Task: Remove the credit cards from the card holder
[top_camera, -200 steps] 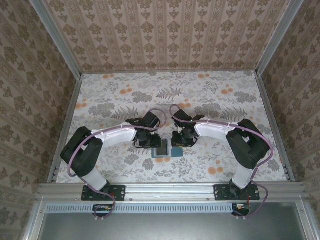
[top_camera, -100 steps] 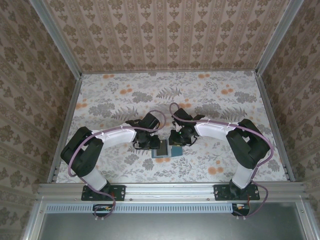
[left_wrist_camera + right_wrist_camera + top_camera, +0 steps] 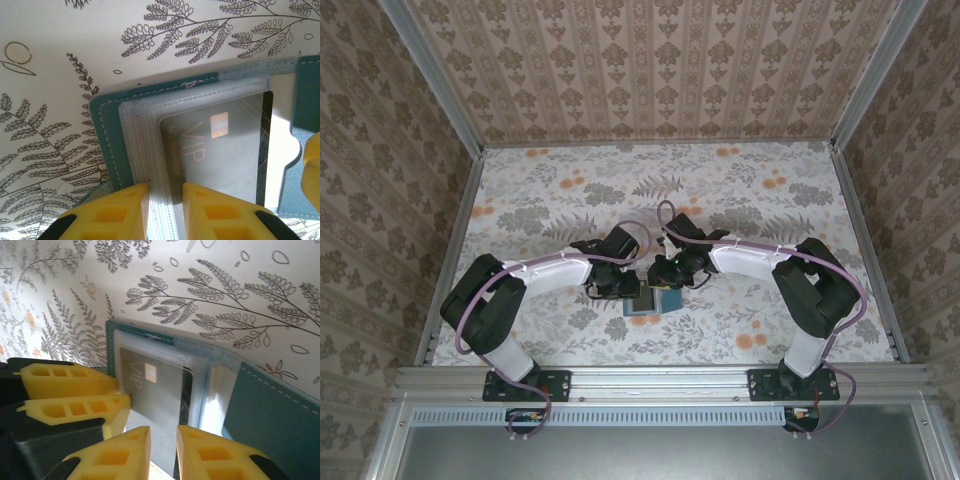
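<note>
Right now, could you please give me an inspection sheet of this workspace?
Surface: floral-print table, with the job's things near its front middle.
Job's things: the teal card holder lies open; a dark VIP card sits inside its clear sleeves.
Clutter: nothing seen.
Grippers: the left gripper straddles the sleeves' edge; the right gripper hangs over the card. I cannot tell whether either is gripping.
Cables: purple cables run along both arms and loop above the wrists.
Surroundings: patterned walls; metal rail at the near edge.
</note>
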Motion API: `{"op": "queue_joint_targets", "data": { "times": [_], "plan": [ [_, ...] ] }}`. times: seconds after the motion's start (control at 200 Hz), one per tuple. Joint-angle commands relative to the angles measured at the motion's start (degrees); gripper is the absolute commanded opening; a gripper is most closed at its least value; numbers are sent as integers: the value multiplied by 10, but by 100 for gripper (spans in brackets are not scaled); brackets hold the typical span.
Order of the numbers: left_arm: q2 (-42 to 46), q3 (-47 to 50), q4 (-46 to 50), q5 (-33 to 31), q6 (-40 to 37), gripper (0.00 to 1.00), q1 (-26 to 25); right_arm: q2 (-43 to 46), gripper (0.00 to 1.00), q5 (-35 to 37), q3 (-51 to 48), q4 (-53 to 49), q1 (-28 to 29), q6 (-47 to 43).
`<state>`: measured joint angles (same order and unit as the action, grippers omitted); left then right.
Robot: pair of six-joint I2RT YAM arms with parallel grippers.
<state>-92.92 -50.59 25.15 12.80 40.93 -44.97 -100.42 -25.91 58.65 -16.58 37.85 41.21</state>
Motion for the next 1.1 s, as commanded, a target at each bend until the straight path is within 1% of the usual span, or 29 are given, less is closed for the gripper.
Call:
{"op": "queue_joint_targets", "data": {
  "times": [0.0, 0.505, 0.655, 0.87, 1.095],
  "plan": [
    [3, 15, 4, 5, 9, 25, -3, -11, 23, -23, -4, 14, -2, 12],
    [4, 16, 4, 5, 10, 25, -4, -41, 24, -42, -5, 36, 1, 23],
    [6, 17, 4, 4, 11, 25, -3, -46, 24, -28, -3, 23, 2, 21],
    [11, 17, 5, 3, 11, 26, -3, -50, 26, 10, 5, -19, 2, 7],
    [10, 17, 7, 3, 10, 27, -2, -33, 27, 41, 12, -48, 2, -5]
  ]
}}
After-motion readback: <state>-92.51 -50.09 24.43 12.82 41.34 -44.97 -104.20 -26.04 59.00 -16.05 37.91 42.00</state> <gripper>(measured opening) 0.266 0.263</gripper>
